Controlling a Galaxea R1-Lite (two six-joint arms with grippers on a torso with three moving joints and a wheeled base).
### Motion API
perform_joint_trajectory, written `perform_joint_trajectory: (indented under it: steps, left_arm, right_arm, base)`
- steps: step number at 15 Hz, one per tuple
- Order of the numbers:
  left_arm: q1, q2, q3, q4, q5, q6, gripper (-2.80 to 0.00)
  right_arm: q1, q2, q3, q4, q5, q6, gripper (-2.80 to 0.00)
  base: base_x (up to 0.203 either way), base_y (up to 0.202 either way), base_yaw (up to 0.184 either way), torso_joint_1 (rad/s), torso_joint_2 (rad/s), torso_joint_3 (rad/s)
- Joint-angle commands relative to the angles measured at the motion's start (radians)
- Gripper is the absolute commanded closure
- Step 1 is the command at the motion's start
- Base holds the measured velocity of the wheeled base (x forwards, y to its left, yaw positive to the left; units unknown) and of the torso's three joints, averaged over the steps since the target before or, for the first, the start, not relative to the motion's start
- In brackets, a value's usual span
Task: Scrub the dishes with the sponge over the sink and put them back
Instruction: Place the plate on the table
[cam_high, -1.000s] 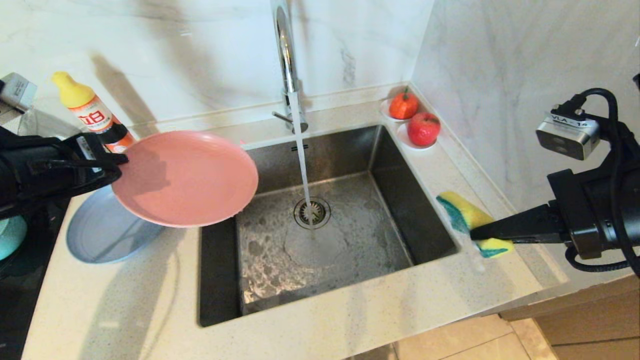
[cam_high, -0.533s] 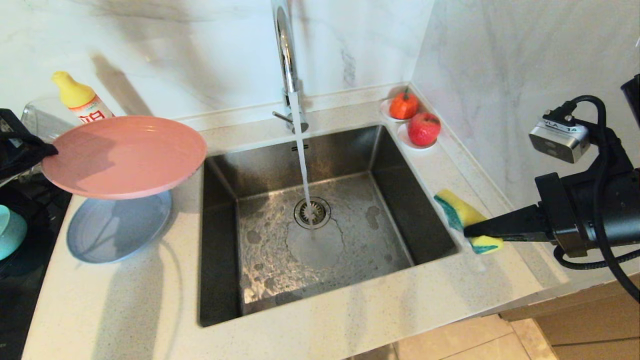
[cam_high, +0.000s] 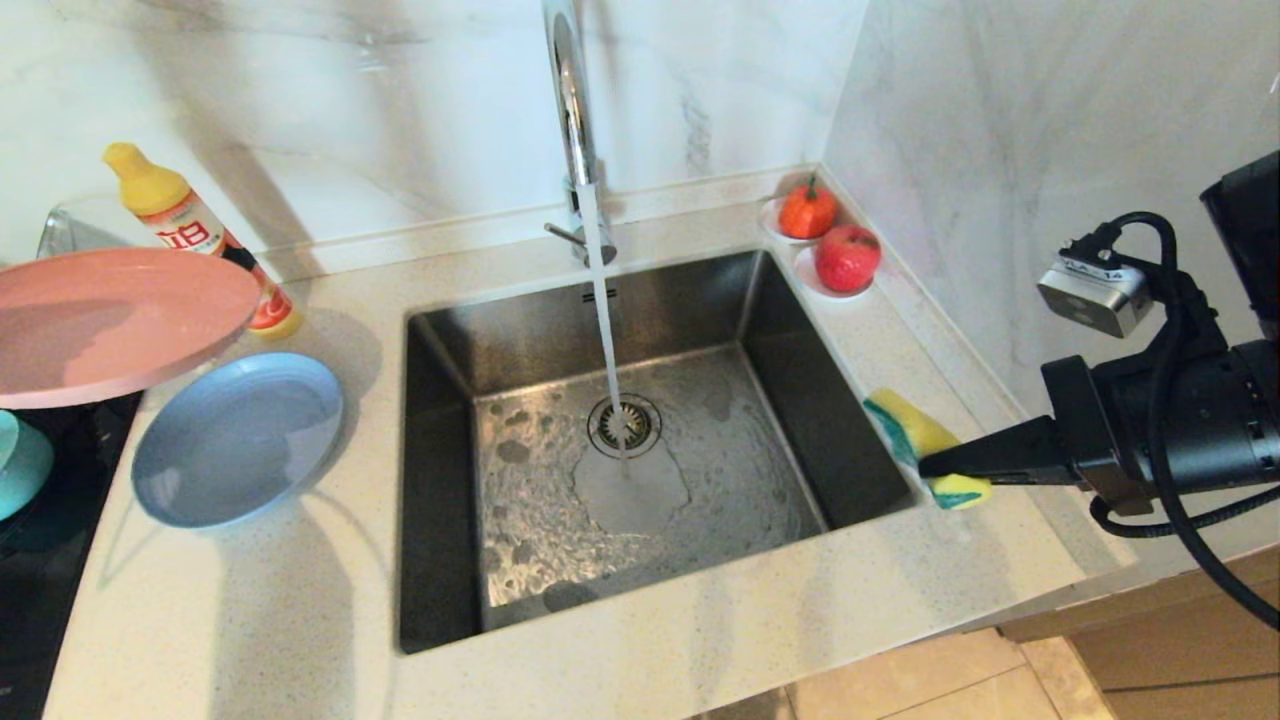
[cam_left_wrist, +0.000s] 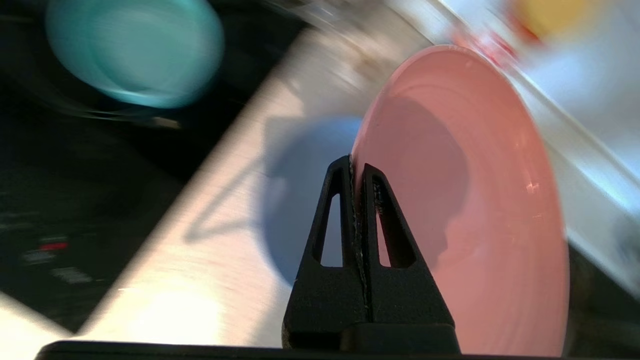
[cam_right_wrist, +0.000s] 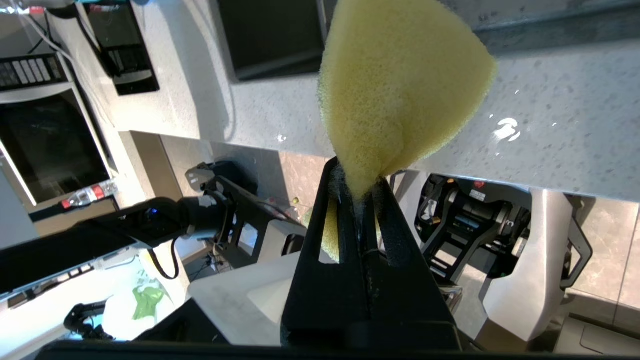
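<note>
The pink plate (cam_high: 110, 325) hangs level above the counter's far left, over the dark hob. My left gripper (cam_left_wrist: 357, 167) is shut on its rim; in the head view that gripper is out of frame. Below it the grey-blue plate (cam_high: 238, 438) lies flat on the counter and the teal bowl (cam_high: 20, 468) sits at the left edge, also seen as a teal bowl (cam_left_wrist: 132, 50) from the left wrist. My right gripper (cam_high: 925, 467) is shut on the yellow-green sponge (cam_high: 925, 445), squeezed sponge (cam_right_wrist: 400, 85), at the sink's right rim. The steel sink (cam_high: 640, 440) has water running from the faucet (cam_high: 572, 110).
A dish soap bottle (cam_high: 190, 235) stands behind the plates, with a clear glass jug (cam_high: 85, 222) beside it. Two red fruits on saucers (cam_high: 830, 240) sit at the back right corner. A marble wall (cam_high: 1000, 150) rises close on the right.
My left arm has swung the pink plate left, from over the sink's left rim to past the counter's left end, levelling it. The grey-blue plate is now uncovered. The right gripper with the sponge barely shifted.
</note>
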Motion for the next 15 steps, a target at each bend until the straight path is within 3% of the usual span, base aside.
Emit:
perform_joint_trajectory:
  steps: [1, 8, 11, 15]
  left_arm:
    - [0.113, 0.004, 0.021, 0.002, 0.000, -0.015, 0.00]
    - [0.348, 0.051, 0.095, -0.009, -0.003, -0.021, 0.00]
    - [0.414, 0.103, 0.106, -0.013, -0.004, -0.017, 0.00]
    - [0.449, 0.202, 0.113, -0.017, -0.014, -0.009, 0.00]
  right_arm:
    - [-0.003, 0.021, 0.001, -0.019, 0.003, 0.001, 0.00]
    - [-0.003, 0.051, 0.000, -0.033, 0.002, 0.001, 0.00]
    - [-0.003, 0.056, 0.000, -0.033, 0.002, 0.001, 0.00]
    - [-0.003, 0.057, 0.000, -0.033, 0.002, 0.001, 0.00]
  base:
    - [0.000, 0.000, 0.000, 0.000, 0.00, 0.000]
    - [0.000, 0.000, 0.000, 0.000, 0.00, 0.000]
    - [0.000, 0.000, 0.000, 0.000, 0.00, 0.000]
    - [0.000, 0.000, 0.000, 0.000, 0.00, 0.000]
